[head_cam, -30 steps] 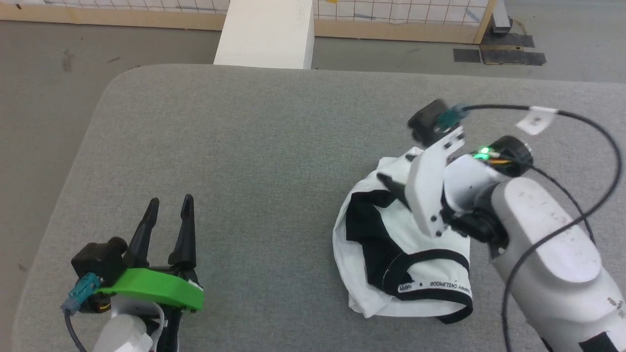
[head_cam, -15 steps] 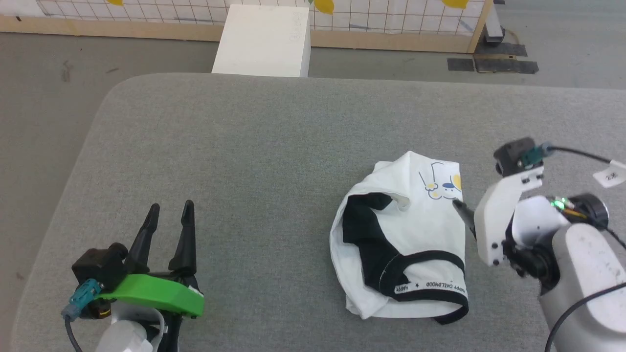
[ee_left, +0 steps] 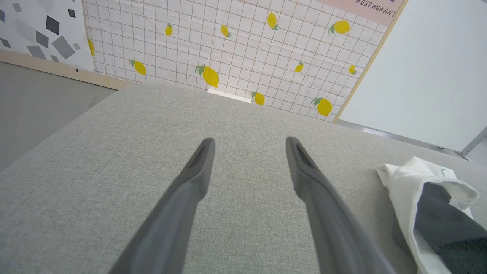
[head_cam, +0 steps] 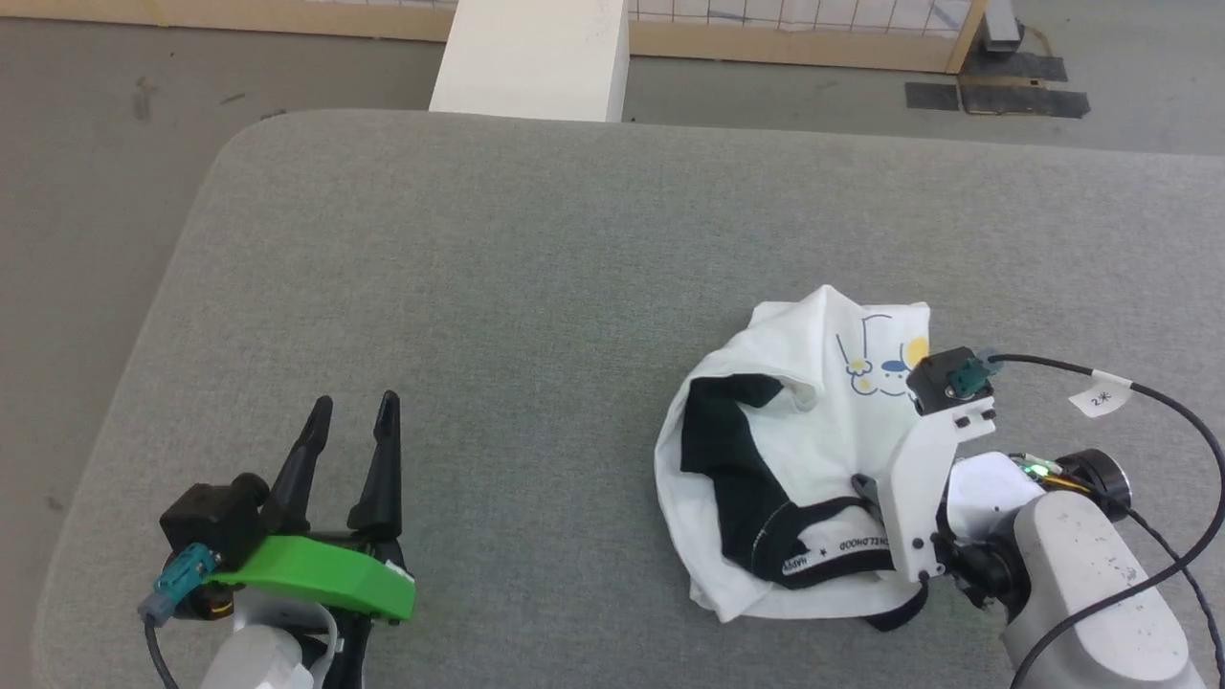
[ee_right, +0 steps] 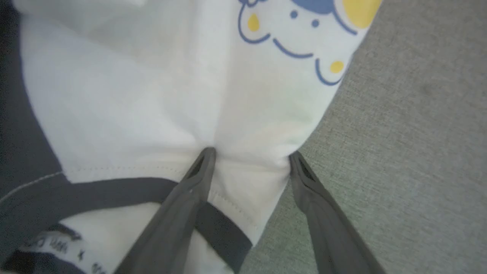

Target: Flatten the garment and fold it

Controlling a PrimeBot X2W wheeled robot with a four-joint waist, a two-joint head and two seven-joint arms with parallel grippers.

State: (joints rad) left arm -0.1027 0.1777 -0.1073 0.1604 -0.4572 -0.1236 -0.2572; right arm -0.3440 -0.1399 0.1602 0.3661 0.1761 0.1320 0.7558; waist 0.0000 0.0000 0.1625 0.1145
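Two grippers are over a grey fabric-covered table (head_cam: 478,239), well apart from each other. The garment (head_cam: 813,450) lies crumpled in a heap on the right half of the table, towards its near edge. Its white panel faces up, and a black part (head_cam: 718,450) is folded in on the heap's left side. The black collar band (head_cam: 833,550) with small black lettering on a white strip curves along the near side, and a small blue-and-yellow cartoon print (head_cam: 885,368) sits at the far right corner. The right gripper (ee_right: 251,152) is down on the garment's right edge with its two dark fingers spread wide. In the right wrist view one tip presses into the white cloth just beyond the collar band, making a crease that runs away from it. The other tip touches the very edge of the cloth where it meets the table, and a strip of white fabric lies between the two fingers. A black cable (head_cam: 1177,421) with a paper tag loops off this wrist. The left gripper (head_cam: 355,402) is at the near left of the table, its fingers likewise parted and holding nothing, over bare grey fabric. In the left wrist view the garment shows off to the right, apart from the fingers. A white box (head_cam: 531,57) stands on the floor beyond the table's far edge, and a lemon-patterned wall (ee_left: 228,57) is behind it.
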